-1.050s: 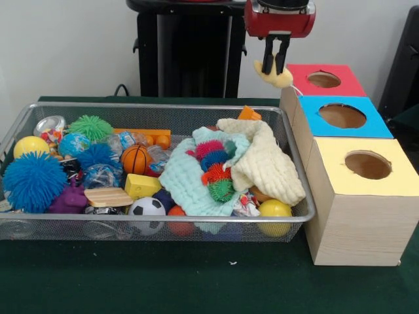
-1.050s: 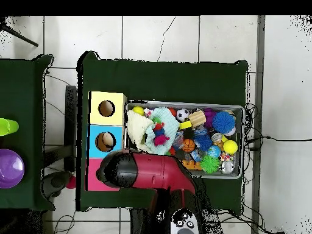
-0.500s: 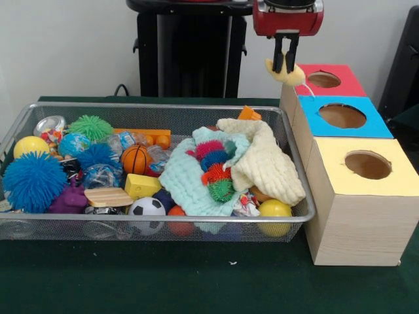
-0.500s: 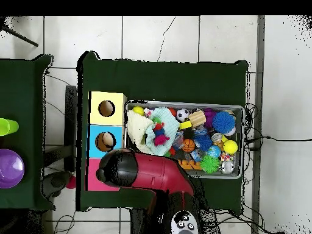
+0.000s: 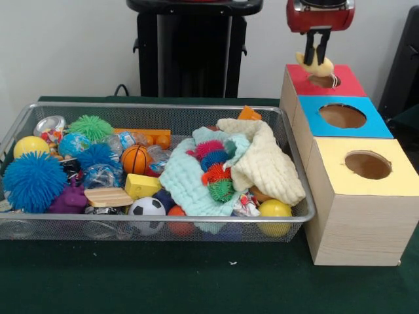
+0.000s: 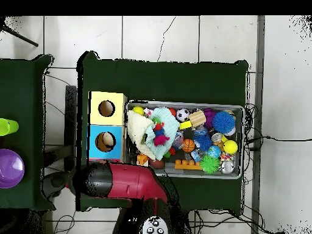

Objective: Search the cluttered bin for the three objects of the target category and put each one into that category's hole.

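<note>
My gripper (image 5: 319, 60) hangs just above the hole of the red box (image 5: 340, 84), shut on a small pale yellow soft toy (image 5: 317, 65). In the overhead view the red arm (image 6: 122, 181) covers the red box and hides the gripper. Left of the boxes, the wire mesh bin (image 5: 157, 108) holds a pale yellow cloth (image 5: 265, 160), a mint cloth (image 5: 186, 180), spiky red, blue and green balls (image 5: 216, 171), a basketball (image 5: 135, 159), a soccer ball (image 5: 146, 208) and other toys.
A blue box (image 5: 344, 116) and a yellow box (image 5: 366, 167), each with a round hole on top, stand in a row with the red one. In the overhead view a second table on the left carries a purple bowl (image 6: 9, 168) and a green cup (image 6: 6, 127).
My gripper has carried the yellow toy to the right, from beside the bin's back corner to over the red box's hole. In the overhead view the arm swung left, uncovering the bin's lower edge.
</note>
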Available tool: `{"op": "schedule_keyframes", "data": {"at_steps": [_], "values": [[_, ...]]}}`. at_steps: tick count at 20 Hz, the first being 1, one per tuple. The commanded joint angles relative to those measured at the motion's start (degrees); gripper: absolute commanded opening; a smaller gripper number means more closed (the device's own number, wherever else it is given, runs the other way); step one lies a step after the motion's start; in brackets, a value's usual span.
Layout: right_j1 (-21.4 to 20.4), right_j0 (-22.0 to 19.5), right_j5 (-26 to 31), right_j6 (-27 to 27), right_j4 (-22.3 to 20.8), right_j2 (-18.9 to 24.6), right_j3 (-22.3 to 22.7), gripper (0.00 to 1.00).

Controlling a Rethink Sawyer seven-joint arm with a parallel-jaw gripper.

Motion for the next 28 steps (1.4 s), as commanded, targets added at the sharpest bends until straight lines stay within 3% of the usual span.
{"op": "schedule_keyframes", "data": {"at_steps": [1, 8, 20, 28], "values": [[1.96, 1.75, -1.64, 18.08, 5.3, 0.97, 5.18, 0.0], [3.52, 3.05, -5.92, 16.96, 7.66, 1.41, 7.7, 0.0], [6.74, 6.21, -10.58, 12.61, 0.64, -5.37, 3.49, 0.0], [6.71, 6.43, -11.86, 12.39, 3.12, -4.98, 4.34, 0.0]]}}
